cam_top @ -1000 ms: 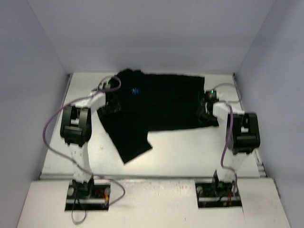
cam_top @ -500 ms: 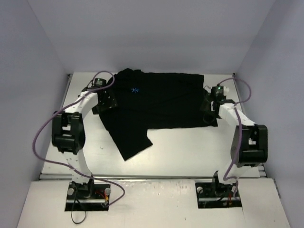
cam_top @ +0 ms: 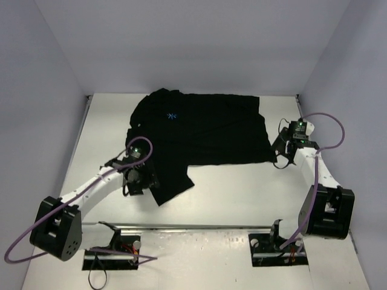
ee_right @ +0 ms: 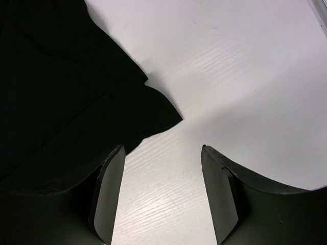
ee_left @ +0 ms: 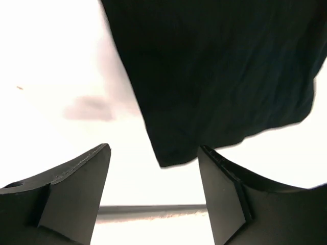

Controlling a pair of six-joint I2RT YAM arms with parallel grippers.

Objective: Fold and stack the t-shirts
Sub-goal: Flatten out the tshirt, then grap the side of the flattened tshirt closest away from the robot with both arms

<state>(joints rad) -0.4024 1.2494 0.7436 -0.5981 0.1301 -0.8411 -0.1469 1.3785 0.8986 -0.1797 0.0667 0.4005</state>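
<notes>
The black t-shirt point(cam_top: 205, 127) lies flat on the far half of the table point(cam_top: 242, 187), long axis left to right, with one sleeve point(cam_top: 172, 181) trailing near-left. The left gripper point(ee_left: 153, 148), spread and empty, hovers at that sleeve's outer edge. The right gripper point(ee_right: 162, 148), likewise spread and empty, sits just off the near-right hem corner.

The t-shirt point(cam_top: 205, 130) is showing as soft, matt black cloth, faintly creased. The table point(ee_right: 214, 66) is looking white and smooth, carrying a fine wood-like grain and a slight sheen. The left fingers point(ee_left: 66, 199) are showing as matt black plastic. The left arm point(cam_top: 91, 186) is gleaming as smooth white plastic.
</notes>
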